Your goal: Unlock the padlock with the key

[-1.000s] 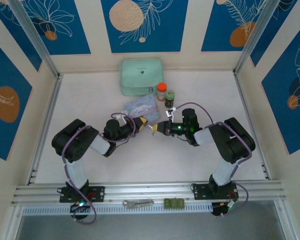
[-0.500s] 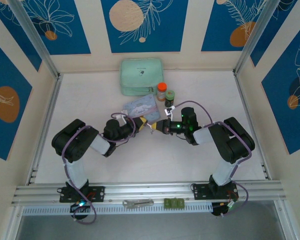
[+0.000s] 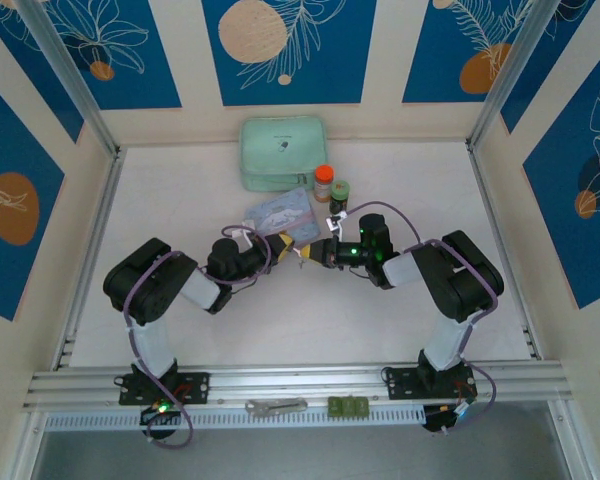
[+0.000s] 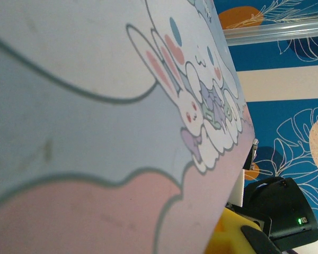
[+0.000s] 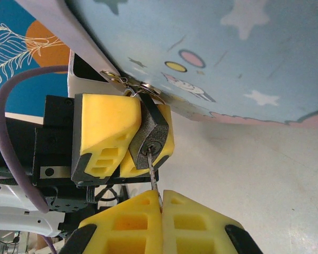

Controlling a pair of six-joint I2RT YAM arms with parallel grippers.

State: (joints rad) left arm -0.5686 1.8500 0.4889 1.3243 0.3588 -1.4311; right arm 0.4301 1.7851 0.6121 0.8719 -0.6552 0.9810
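Observation:
In the right wrist view the tiny dark padlock (image 5: 151,138) sits clamped between the yellow fingers (image 5: 103,135) of my left gripper, keyhole facing the camera. A thin silvery key (image 5: 153,177) runs from my right gripper (image 5: 161,203), shut on it, up into the keyhole. A small key ring (image 5: 140,87) hangs at the padlock's shackle end. From above, the left gripper (image 3: 288,247) and right gripper (image 3: 316,254) meet tip to tip at mid-table, with the padlock (image 3: 300,252) between them. One yellow finger (image 4: 225,238) shows in the left wrist view's bottom corner.
A flat cartoon-printed pouch (image 3: 280,211) lies just behind the grippers and looms close in the left wrist view as the pouch (image 4: 95,106). Behind it are a pale green case (image 3: 283,152), an orange-lidded jar (image 3: 323,183) and a green-lidded jar (image 3: 339,194). A grey tool (image 3: 276,406) rests on the front rail.
My right gripper has slid left towards the left gripper, closing the gap until the key reaches the padlock. The left arm has stayed put.

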